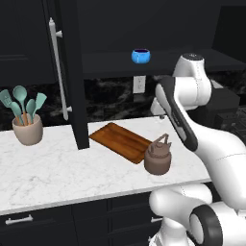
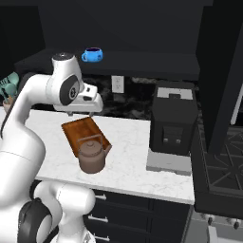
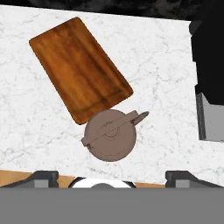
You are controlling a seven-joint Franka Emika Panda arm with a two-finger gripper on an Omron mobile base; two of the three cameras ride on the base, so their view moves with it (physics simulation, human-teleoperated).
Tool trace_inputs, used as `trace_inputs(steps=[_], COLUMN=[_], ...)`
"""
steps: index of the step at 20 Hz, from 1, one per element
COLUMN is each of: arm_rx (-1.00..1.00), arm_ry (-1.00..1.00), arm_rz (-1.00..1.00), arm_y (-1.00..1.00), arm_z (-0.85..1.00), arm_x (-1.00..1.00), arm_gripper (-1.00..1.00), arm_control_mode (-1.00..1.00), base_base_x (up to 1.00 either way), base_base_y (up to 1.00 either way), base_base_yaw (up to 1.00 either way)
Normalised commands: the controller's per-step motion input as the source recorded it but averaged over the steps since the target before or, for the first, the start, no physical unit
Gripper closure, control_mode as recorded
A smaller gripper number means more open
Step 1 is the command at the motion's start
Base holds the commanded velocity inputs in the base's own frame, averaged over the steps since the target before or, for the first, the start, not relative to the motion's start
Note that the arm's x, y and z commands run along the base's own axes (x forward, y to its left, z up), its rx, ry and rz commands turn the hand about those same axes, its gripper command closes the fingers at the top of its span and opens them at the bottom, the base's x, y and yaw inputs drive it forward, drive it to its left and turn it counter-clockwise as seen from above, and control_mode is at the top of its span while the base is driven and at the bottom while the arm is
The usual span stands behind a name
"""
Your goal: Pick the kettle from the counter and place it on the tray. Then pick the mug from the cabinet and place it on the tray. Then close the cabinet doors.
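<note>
On the white marble bench (image 1: pixel 57 163) the tray (image 1: pixel 120 141) lies flat, the kettle (image 1: pixel 158 156) apparently just overlapping its near corner, the blue mug (image 1: pixel 141 55) on the cabinet shelf (image 1: pixel 192 60), the hand (image 3: pixel 111 176) above, jaws wide and empty.

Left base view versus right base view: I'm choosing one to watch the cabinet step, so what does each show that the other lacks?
Left base view alone: the open left cabinet door with its silver bar handle, and the whole utensil pot. Right base view alone: a black appliance and a stove clear of the arm. Both: the kettle on the counter, the tray, the mug on the cabinet shelf.
</note>
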Motion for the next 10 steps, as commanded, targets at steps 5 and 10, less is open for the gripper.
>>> trace_inputs(steps=[5,10], arm_rx=[0.0,0.0], arm_ry=[0.0,0.04], arm_rz=[-0.05,-0.2], arm_y=[0.12,0.16], arm_z=[-0.46,-0.47], arm_x=[-0.24,0.08], arm_gripper=[-1.0,-1.0], arm_control_mode=[-1.0,-1.0], base_base_x=[0.0,0.0], base_base_y=[0.0,0.0], base_base_yaw=[0.0,0.0])
